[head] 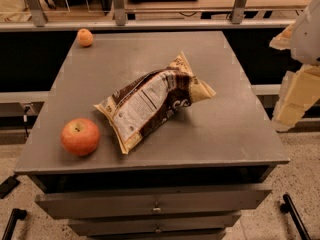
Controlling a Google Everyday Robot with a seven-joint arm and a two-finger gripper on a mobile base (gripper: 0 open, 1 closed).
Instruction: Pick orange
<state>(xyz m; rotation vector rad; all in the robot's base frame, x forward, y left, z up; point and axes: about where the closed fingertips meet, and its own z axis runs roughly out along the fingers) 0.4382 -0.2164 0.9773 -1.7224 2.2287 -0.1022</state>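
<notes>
Camera view, looking down on a grey tabletop (225, 134) above a stack of drawers (155, 204). Shows the pick not yet begun, with the orange (85, 37) untouched in the upper left of the frame, resting near the tabletop's far left corner and well apart from everything else. Places the robot's arm (299, 91) at the right edge of the frame, off to the side of the tabletop and only partly in shot, far across from the fruit. Has the jaws, somewhere at that right edge with the arm, standing apart. Leaves the whole job ahead, by this reckoning: reaching across to the far left corner, closing on the fruit, lifting it clear. Presents the orange as small, round and plain, matte-skinned and pale orange, clearly smaller than the red-orange apple (80, 136) at lower left. Sets a crumpled brown-and-cream snack bag (155, 101) in the middle of the frame, between arm and orange, just beside the apple and well apart from the fruit to be picked.
</notes>
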